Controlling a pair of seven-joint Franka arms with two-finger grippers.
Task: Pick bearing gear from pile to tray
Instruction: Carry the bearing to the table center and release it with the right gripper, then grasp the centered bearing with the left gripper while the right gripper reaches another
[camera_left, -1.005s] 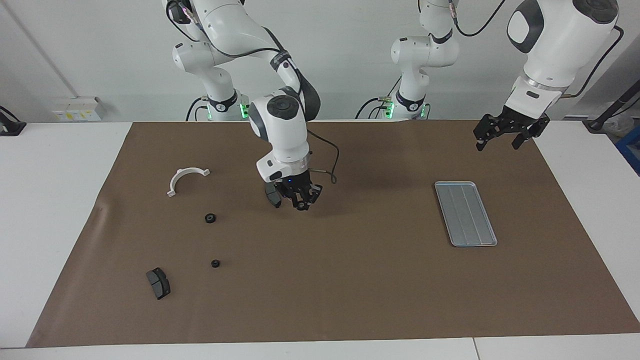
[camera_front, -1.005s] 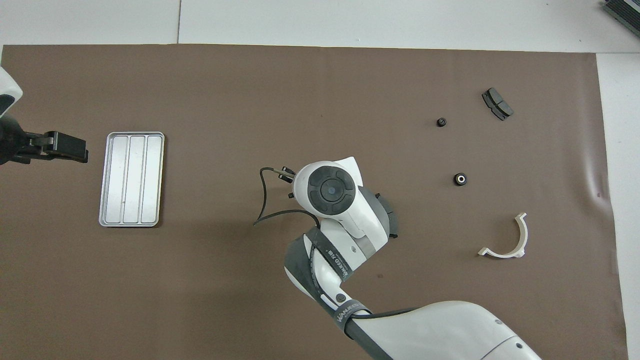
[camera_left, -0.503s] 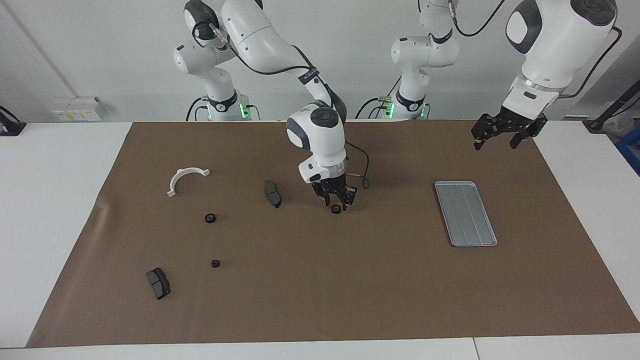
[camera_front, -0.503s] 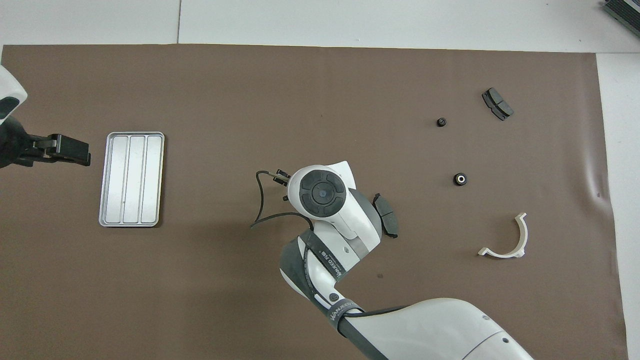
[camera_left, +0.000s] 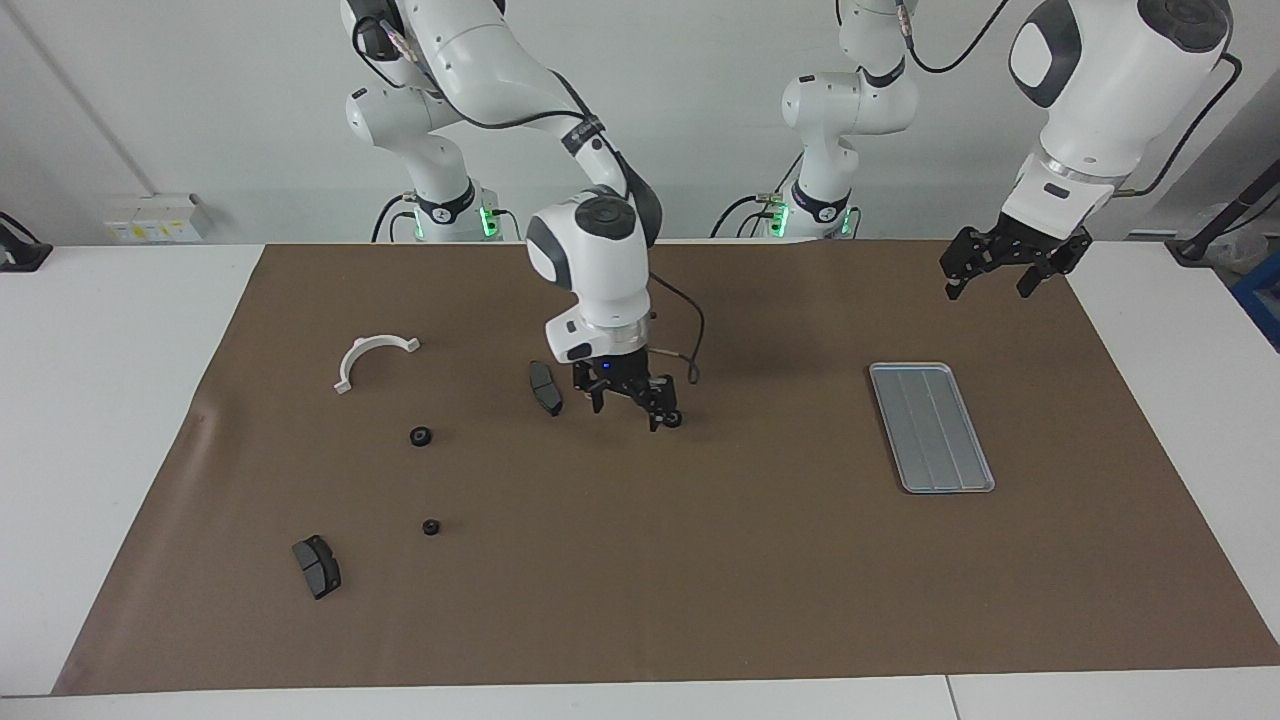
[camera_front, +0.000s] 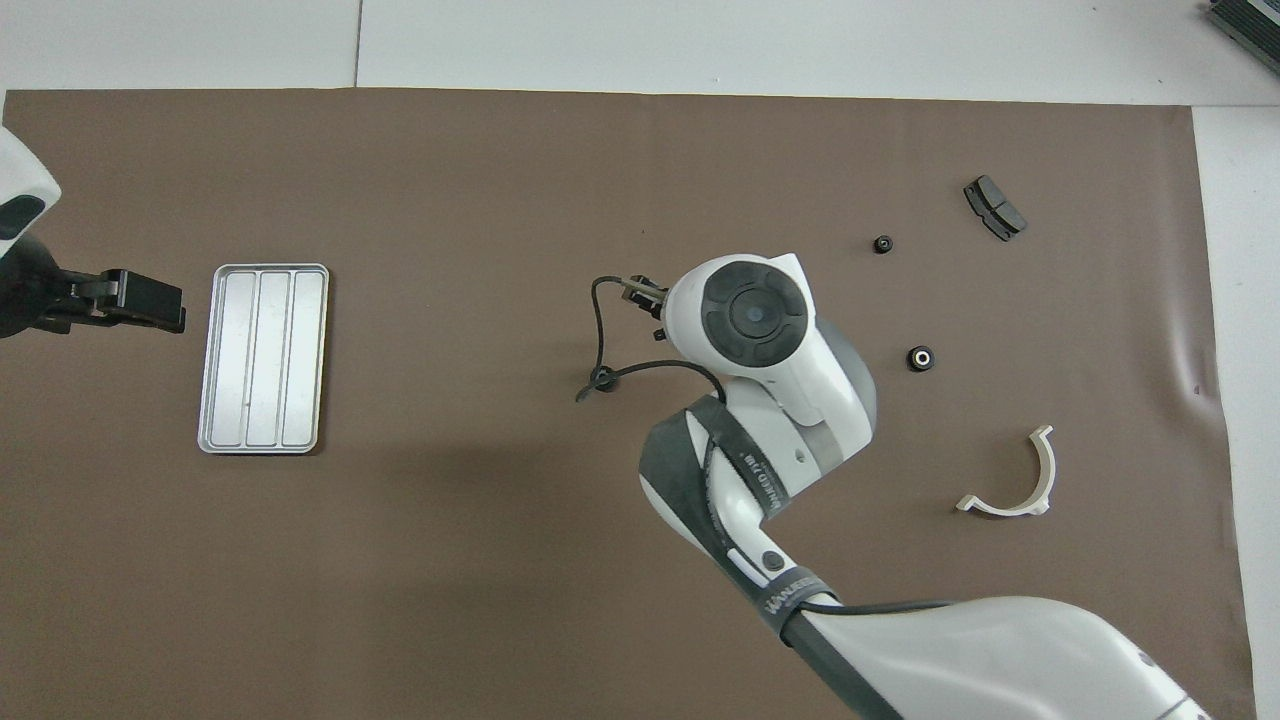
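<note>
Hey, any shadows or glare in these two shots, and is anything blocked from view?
Facing view: even light, a faint soft shadow on the mat by the right gripper; the tray has a mild sheen, no harsh glare. Overhead view: the tray throws a thin dark shadow along its robot-side edge, and the right arm hides one brake pad.

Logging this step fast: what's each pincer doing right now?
Left pincer: open, empty, up near the tray.
Right pincer: open, holding nothing, low over the mat with a small black gear at its fingertip.
</note>
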